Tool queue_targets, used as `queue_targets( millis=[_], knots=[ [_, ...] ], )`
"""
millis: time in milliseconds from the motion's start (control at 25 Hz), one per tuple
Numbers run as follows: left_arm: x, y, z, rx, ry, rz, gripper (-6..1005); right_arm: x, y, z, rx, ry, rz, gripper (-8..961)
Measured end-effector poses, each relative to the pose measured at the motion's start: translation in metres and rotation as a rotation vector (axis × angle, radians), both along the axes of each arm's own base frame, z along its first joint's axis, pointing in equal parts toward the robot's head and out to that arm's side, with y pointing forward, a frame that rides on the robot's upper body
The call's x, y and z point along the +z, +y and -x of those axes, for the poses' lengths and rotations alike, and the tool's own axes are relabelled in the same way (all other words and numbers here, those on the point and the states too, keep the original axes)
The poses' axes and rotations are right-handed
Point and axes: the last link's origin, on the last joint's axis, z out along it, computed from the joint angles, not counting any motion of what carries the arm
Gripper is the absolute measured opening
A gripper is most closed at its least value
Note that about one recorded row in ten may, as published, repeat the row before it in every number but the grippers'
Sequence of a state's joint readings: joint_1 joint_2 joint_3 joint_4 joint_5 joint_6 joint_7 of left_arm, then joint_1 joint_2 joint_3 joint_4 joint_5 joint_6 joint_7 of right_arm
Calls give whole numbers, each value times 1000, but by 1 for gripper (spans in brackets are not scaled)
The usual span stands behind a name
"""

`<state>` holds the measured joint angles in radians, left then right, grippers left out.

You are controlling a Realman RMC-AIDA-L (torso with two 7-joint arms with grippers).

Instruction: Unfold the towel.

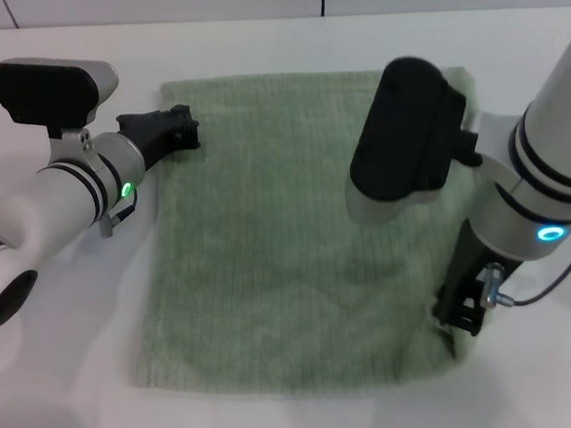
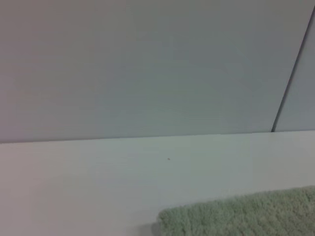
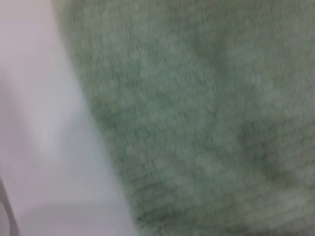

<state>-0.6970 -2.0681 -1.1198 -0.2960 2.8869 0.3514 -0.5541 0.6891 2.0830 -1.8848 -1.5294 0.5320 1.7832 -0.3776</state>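
Hiding the towel (image 1: 268,245) corner — right hand (image 1: 461,311), grip unclear; left hand (image 1: 177,129) seemingly closed.

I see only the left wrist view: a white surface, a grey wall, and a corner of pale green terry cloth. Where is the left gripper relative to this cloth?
Observer: In the head view the left gripper is at the far left edge of the pale sage-green terry towel, near its far left corner.
Operator: Is the towel folded or flat?
Observer: It lies spread as a roughly rectangular sheet on the white table; I cannot tell if a fold remains.
Operator: Where is the right arm?
Observer: The right gripper is low at the towel's near right corner, where the cloth looks slightly bunched.
Operator: Is it gripping?
Observer: That cannot be judged; the right wrist view shows only cloth and table.
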Motion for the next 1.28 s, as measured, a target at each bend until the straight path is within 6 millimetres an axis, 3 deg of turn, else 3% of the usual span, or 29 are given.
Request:
queue_targets(
  millis=[440,800,960,1120,1160,1280],
  knots=[
    [1,-2,4,10,-1,-2,12,2,-1,-5,-12,-41,-6,185],
    [2,-3,5,13,-4,-6,17,17,9,29,119,74,-52,245],
    [2,-2,4,9,-9,-9,19,18,14,30,130,88,-69,279],
    [2,-2,4,5,-13,-11,21,15,29,33,211,114,-161,297],
    [2,-2,3,0,-17,-13,21,19,45,36,292,159,-285,298],
    [3,-3,1,-20,-33,-22,23,24,60,37,359,211,-398,301]
  ],
)
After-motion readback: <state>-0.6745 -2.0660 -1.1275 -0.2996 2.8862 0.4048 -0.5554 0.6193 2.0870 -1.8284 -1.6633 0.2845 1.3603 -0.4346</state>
